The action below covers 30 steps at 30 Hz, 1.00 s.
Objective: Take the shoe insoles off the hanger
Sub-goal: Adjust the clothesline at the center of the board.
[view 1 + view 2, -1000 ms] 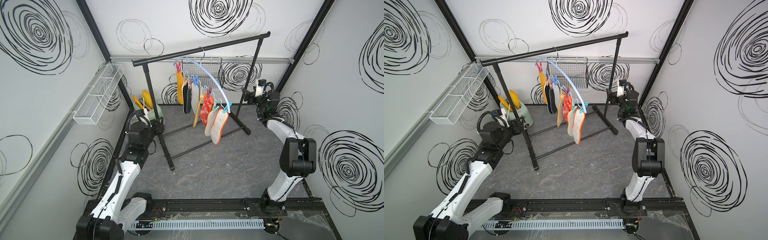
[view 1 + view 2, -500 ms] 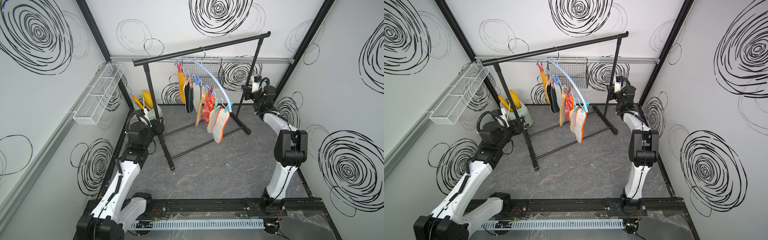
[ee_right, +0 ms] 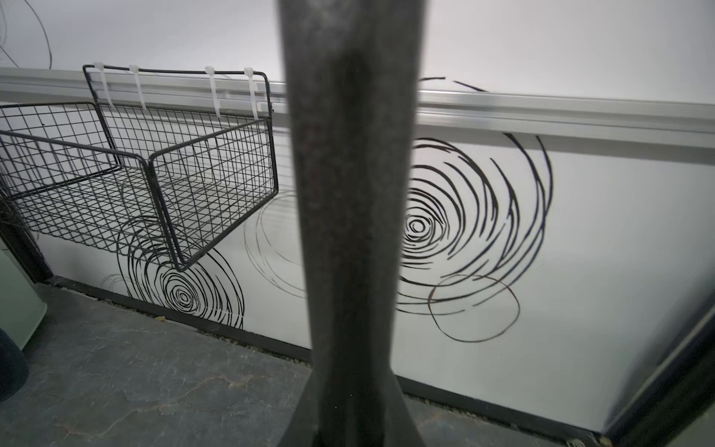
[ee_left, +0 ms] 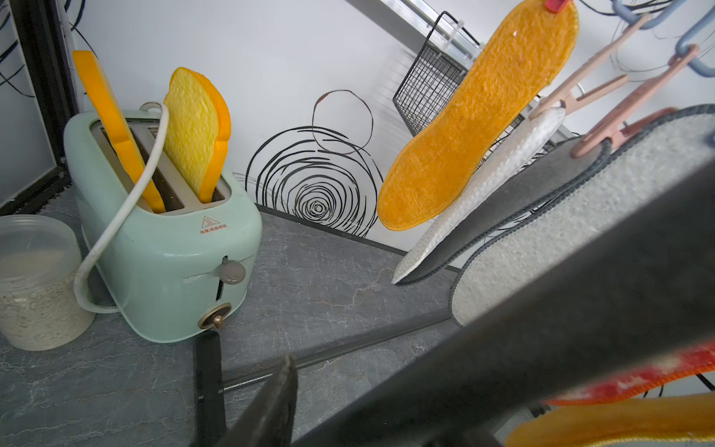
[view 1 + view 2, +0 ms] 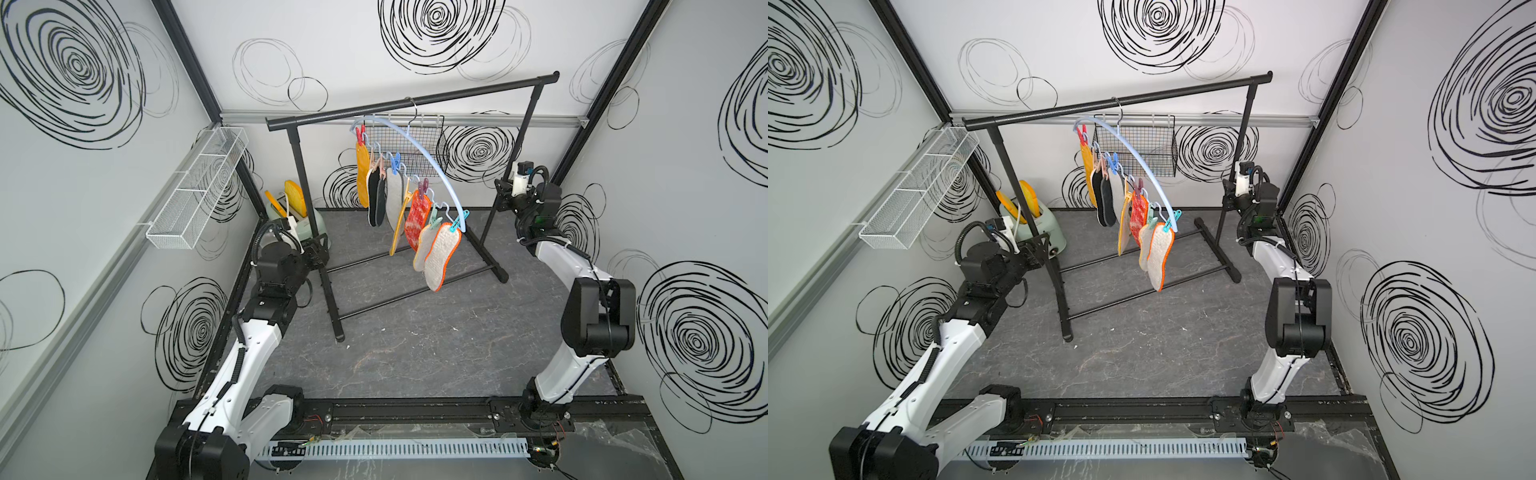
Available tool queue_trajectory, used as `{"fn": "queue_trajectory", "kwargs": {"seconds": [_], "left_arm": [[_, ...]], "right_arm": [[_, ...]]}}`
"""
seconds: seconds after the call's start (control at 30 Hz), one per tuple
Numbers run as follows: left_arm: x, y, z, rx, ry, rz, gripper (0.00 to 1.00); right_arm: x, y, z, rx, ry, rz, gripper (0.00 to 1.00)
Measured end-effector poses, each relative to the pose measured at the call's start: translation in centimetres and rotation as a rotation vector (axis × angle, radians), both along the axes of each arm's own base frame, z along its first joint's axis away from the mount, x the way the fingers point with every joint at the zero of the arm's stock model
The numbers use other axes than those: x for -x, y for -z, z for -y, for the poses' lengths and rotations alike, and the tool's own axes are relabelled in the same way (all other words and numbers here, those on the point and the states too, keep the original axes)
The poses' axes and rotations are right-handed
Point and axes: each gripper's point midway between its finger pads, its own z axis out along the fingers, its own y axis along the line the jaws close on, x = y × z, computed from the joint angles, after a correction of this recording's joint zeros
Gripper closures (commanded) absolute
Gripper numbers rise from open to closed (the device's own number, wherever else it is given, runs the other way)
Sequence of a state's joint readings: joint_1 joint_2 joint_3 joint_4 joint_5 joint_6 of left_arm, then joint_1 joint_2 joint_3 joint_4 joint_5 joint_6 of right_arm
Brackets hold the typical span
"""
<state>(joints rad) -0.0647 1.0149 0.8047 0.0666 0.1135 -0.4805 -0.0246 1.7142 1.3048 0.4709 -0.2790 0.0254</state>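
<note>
Eight shoe insoles (image 5: 442, 257), one hanger (image 5: 419, 143)

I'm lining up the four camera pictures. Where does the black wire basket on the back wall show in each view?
Both top views: the black wire basket is on the back wall, behind the garment rail bar.
Left wrist: the basket is against the white wall, partly behind the orange insole.
Right wrist: the basket is tied to the wall, beside the garment rail's dark upright.
Shared landmark: the aluminium wall rail that it hangs from.
</note>
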Motion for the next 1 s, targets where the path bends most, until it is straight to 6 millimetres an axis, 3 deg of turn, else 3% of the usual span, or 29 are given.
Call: {"fn": "queue_trajectory", "kwargs": {"seconds": [0.33,0.43,0.57,0.67,0.73,0.8,0.93,1.0], "left_arm": [[-1.0,0.7,1.3,0.011,0.050,-0.025,0.46],[-1.7,0.7,1.5,0.015,0.055,-0.032,0.47],[-2.8,0.8,1.1,0.014,0.040,-0.043,0.46],[-3.0,1.1,0.8,0.015,0.032,-0.051,0.46],[-3.0,1.2,0.6,0.015,0.027,-0.053,0.43],[-3.0,1.1,0.4,0.015,0.022,-0.053,0.32],[-2.6,0.6,-0.1,0.015,0.004,-0.052,0.14],[-2.2,-0.2,-0.4,0.011,-0.004,-0.039,0.10]], "right_arm": [[8.2,0.4,5.1,-0.018,0.181,-0.010,0.87],[9.7,0.3,6.1,-0.022,0.212,-0.009,0.85],[10.2,0.4,6.9,-0.024,0.240,-0.021,0.82],[10.7,0.5,7.0,-0.059,0.244,-0.021,0.63],[10.8,0.3,7.0,-0.095,0.242,-0.020,0.33],[11.0,0.0,6.9,-0.125,0.244,-0.019,0.14],[11.7,-0.9,6.9,-0.162,0.249,-0.010,0.08],[12.2,-1.5,6.9,-0.172,0.249,-0.001,0.08]]}}
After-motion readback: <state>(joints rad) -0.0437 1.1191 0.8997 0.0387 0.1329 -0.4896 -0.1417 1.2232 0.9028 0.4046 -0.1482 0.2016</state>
